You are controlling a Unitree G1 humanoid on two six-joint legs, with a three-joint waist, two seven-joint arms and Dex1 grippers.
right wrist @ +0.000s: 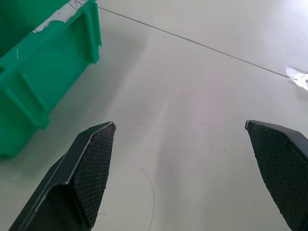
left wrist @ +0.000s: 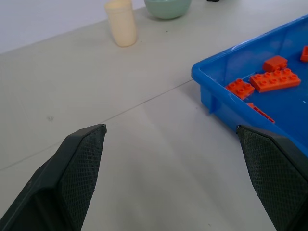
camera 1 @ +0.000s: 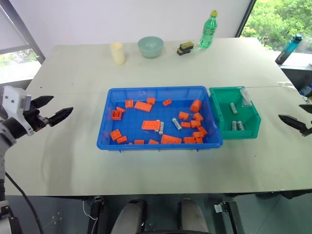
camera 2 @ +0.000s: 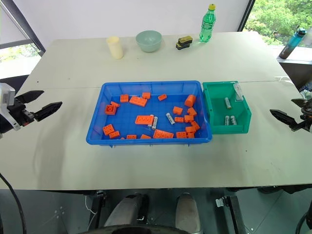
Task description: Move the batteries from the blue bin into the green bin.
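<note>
On the pale counter (camera 1: 73, 161) sits the blue bin (camera 1: 104, 135), wide and shallow, with the smaller green bin (camera 1: 218, 113) touching its right end. Orange bricks (camera 1: 151, 125) lie scattered over the blue bin's floor, and among them are a few batteries (camera 1: 176, 124): one lies alone near the middle, and two more lie side by side just left of it, against a brick. Three more batteries (camera 2: 227, 103) rest in the green bin, one toward its back and two together near its front wall.

Well to the left of the blue bin, the left end effector (camera 1: 52, 109) hangs above the bare counter with its fingers spread wide and nothing between them; its wrist view looks past them at the blue bin's corner. Well to the right of the green bin, the right end effector (camera 2: 290, 110) is likewise wide apart and empty, with the green bin's outer wall near one finger (right wrist: 89, 166).

Along the far edge of the counter stand a cream cup (camera 1: 117, 53), a pale green bowl (camera 1: 150, 47), a small dark object (camera 1: 185, 48) and a green bottle (camera 1: 208, 30).
</note>
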